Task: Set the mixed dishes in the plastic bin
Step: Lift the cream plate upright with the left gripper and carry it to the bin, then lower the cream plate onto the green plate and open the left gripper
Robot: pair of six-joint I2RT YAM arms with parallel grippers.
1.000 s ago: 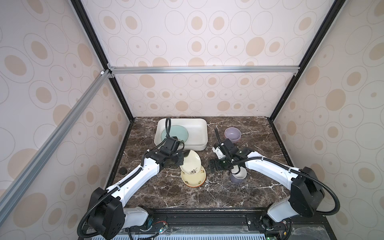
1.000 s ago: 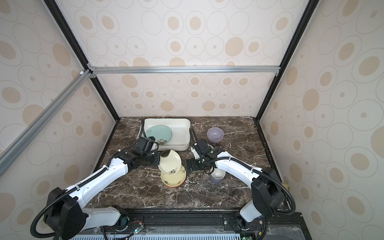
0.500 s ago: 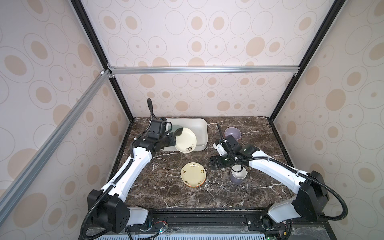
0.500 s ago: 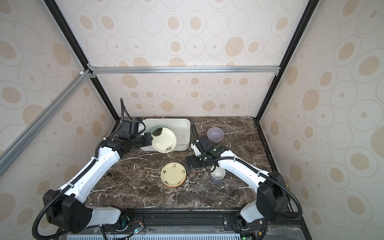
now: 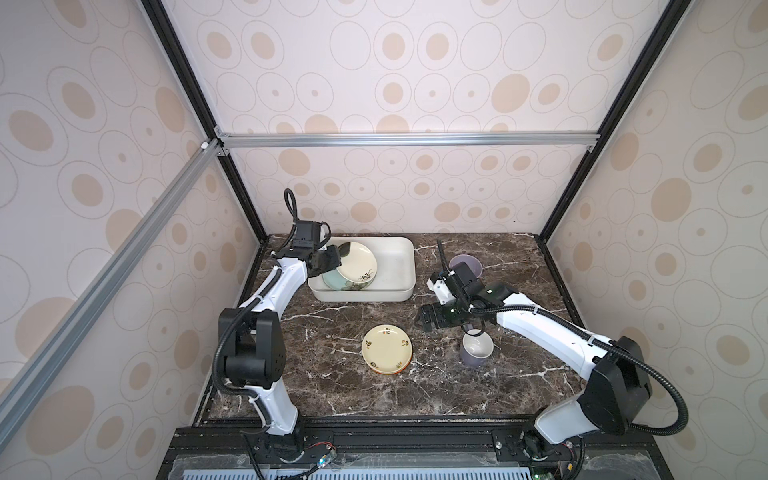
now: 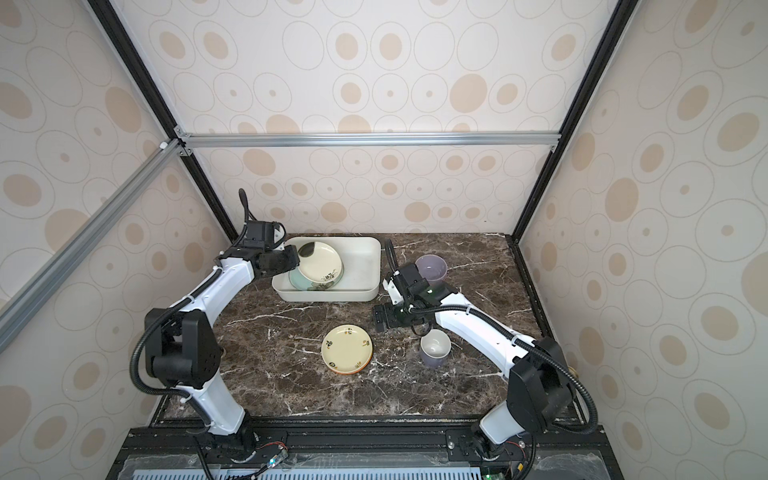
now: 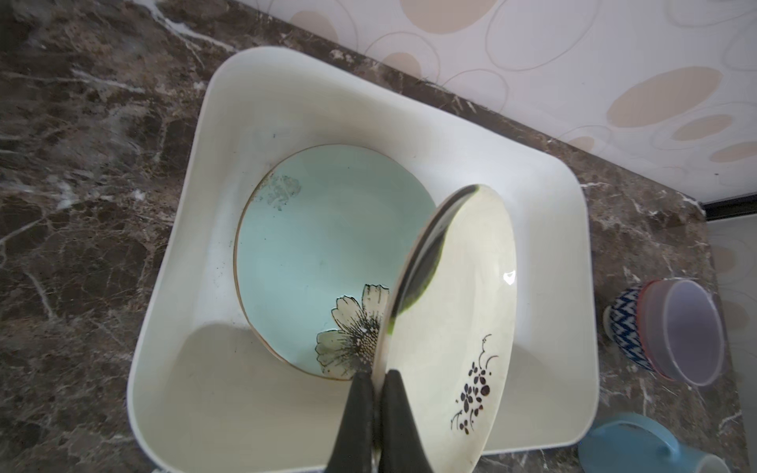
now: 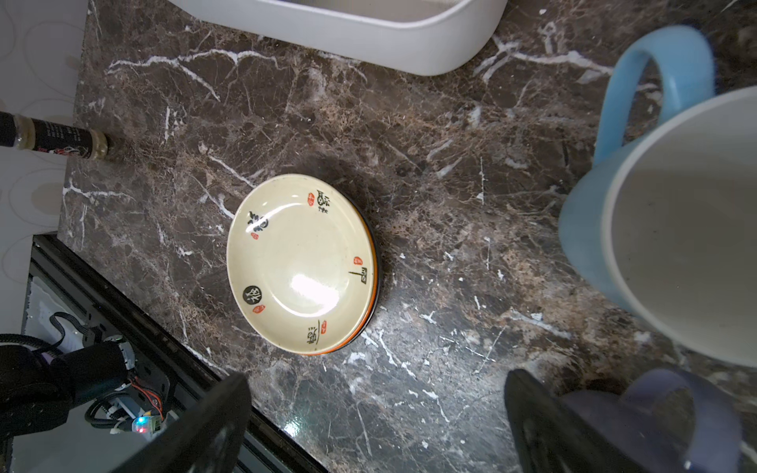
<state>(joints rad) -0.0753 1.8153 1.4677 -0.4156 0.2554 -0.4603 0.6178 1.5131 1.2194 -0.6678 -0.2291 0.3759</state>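
Now our left tool [image 7: 376, 381] clamps tight on the rim of a small cream floral plate [image 7: 454, 311], held over the plastic bin [image 7: 229, 368]. The plate stands tilted on edge, stretching straight out from the tool, face toward the bin's empty half, above the teal flower plate [image 7: 319, 245] lying flat inside; contact we cannot tell. We judge lowering comes next. Our right tool [image 8: 377, 385], jaws spread wide and empty, hovers outside the bin.

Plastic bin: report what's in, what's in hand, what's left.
Done: teal flower plate lies in the plastic bin. In hand: left pincer holds a cream floral plate tilted over it. Left on the table: stacked plates, purple mug, light blue mug, lavender bowl.
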